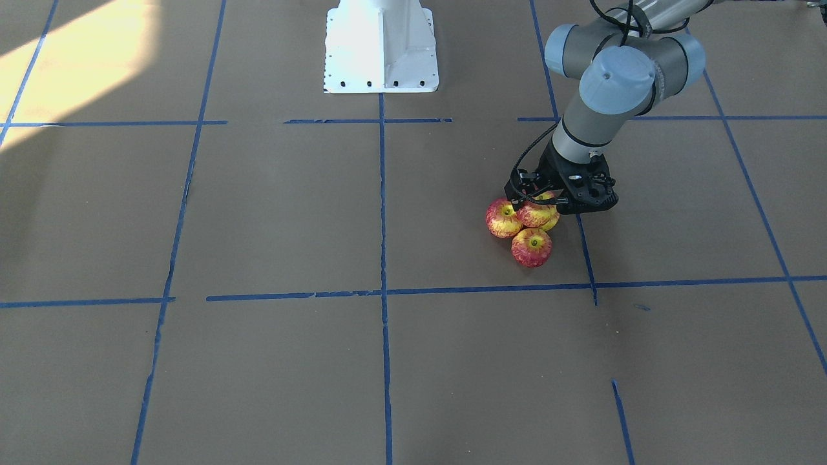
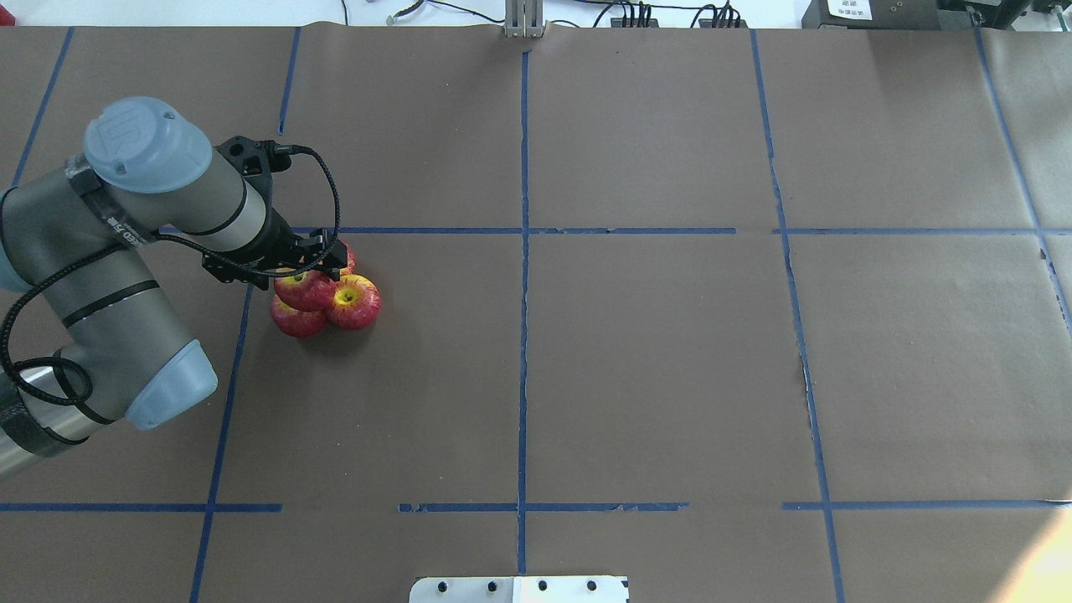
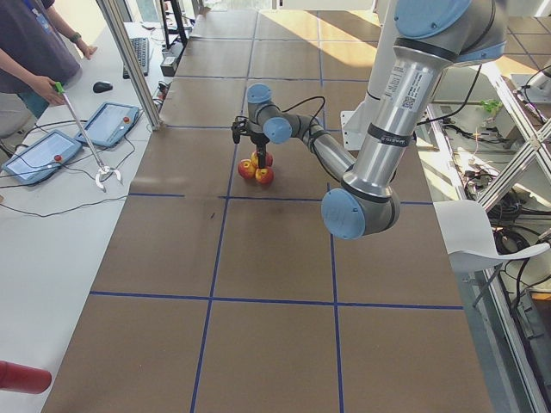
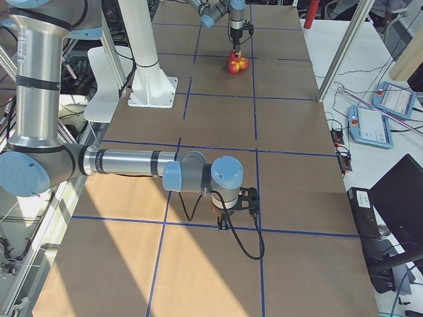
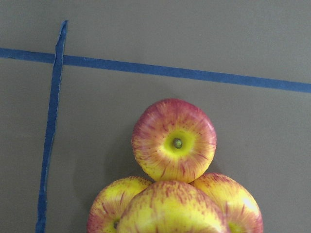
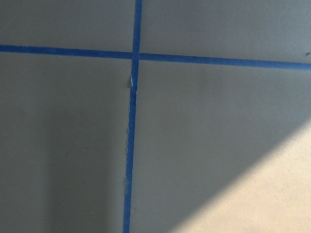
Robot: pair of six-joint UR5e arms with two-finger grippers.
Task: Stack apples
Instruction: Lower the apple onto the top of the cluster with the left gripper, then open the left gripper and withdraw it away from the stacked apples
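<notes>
Brown paper covers the table [image 2: 670,377], ruled into squares by blue tape [image 2: 523,335]. On the robot's left side three apples [image 1: 532,247] sit touching in a tight triangle, and a fourth apple [image 1: 535,214] rests on top at their middle. The left gripper [image 2: 314,263] hangs right at that top apple; whether its fingers pinch it or stand loose cannot be told. The right gripper [image 4: 239,201] is low near a tape crossing, well apart, and it is open.

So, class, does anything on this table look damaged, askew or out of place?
Only the covering: the blue tape grid has gaps and frayed stretches, and the brown paper shows a ragged tear along one line. The apples sit tidily clustered.
</notes>
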